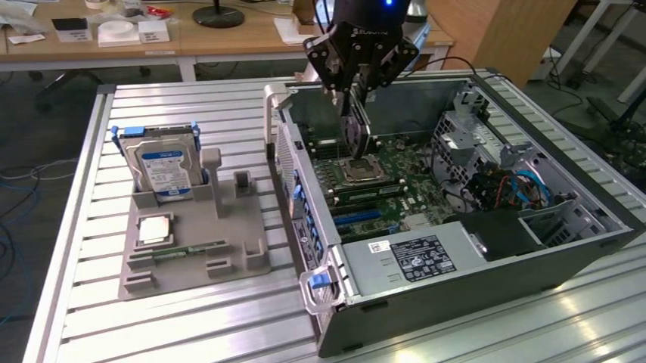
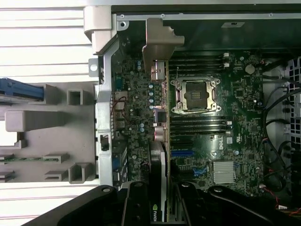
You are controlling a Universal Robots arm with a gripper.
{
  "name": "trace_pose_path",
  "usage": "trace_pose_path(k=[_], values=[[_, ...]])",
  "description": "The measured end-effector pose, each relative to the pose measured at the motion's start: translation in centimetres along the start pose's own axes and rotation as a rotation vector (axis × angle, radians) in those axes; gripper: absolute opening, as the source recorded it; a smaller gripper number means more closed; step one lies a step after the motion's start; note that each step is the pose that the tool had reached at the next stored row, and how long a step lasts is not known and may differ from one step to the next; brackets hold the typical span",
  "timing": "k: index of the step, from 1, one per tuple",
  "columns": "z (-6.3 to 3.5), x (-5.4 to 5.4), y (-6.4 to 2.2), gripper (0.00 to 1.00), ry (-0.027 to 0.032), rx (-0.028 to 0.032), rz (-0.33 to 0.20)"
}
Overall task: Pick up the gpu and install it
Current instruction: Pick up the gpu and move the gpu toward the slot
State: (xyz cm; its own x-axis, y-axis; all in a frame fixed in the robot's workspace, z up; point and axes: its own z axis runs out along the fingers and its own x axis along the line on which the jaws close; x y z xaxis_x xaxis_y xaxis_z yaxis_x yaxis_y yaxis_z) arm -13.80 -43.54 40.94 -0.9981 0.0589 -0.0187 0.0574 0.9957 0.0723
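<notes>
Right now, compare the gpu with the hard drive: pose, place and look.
The gpu hangs in the pincer over the motherboard of the open case; the hard drive stands in the grey holder on the table. The gpu is black with a silver bracket; the hard drive is silver with a blue-white label. Both stand on edge.

A wooden desk point(image 1: 202, 41) stands beyond the ribbed metal table point(image 1: 91, 151), beside a wooden panel point(image 1: 504, 30).
</notes>
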Motion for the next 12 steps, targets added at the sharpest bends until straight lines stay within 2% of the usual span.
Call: trace_pose_path(k=[12], values=[[0.01, -0.29, 0.01, 0.27, 0.0, 0.0, 0.0]])
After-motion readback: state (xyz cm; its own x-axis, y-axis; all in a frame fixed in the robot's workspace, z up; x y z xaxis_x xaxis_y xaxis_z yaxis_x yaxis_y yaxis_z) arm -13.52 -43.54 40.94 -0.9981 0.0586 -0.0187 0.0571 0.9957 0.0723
